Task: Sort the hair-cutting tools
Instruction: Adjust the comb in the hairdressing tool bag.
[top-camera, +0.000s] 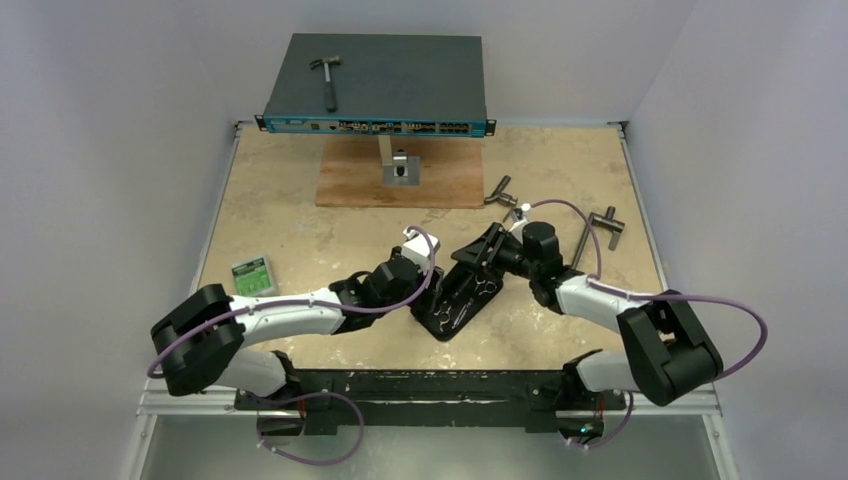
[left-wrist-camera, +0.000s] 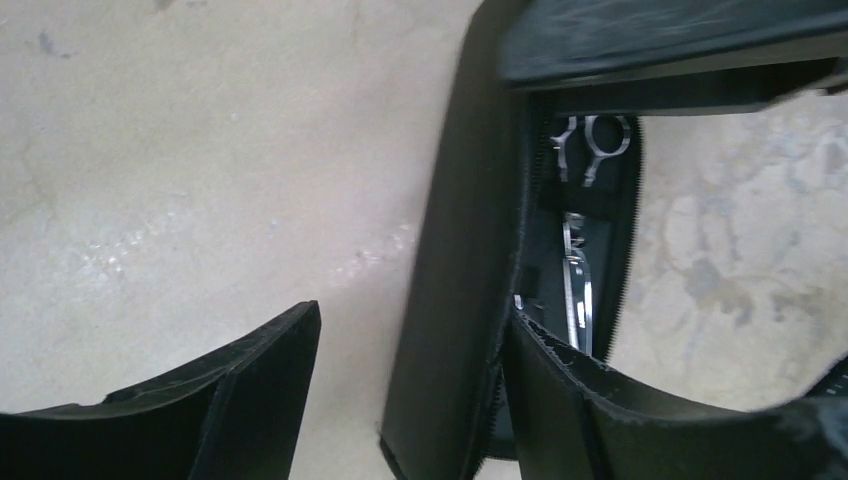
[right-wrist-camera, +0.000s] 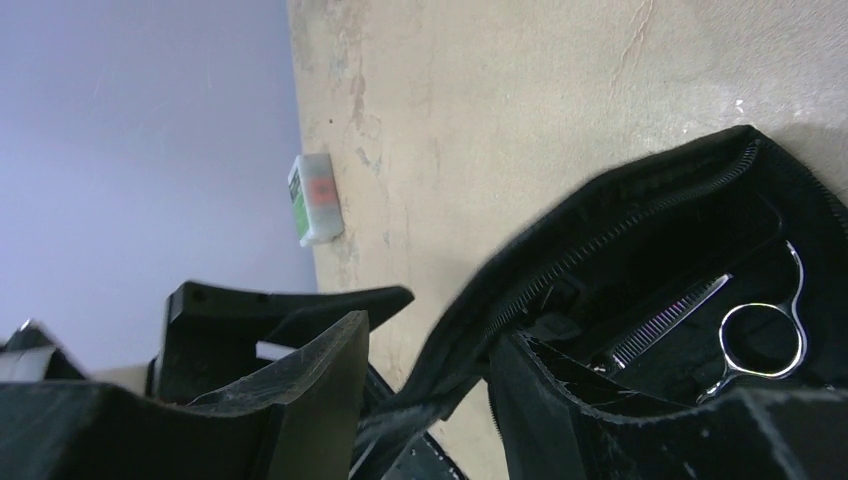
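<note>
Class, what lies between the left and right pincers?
The open black case holding scissors, seen in the top view. In the wrist views a case wall stands inside the left pincer and the right pincer.

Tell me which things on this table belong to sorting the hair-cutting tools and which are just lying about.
Job: open black zipped fabric case; silver metal scissors inside it.
Lying about: dark metal hammer on the blue network switch; two grey metal T-handled tools; small green-labelled box; wooden board.
</note>
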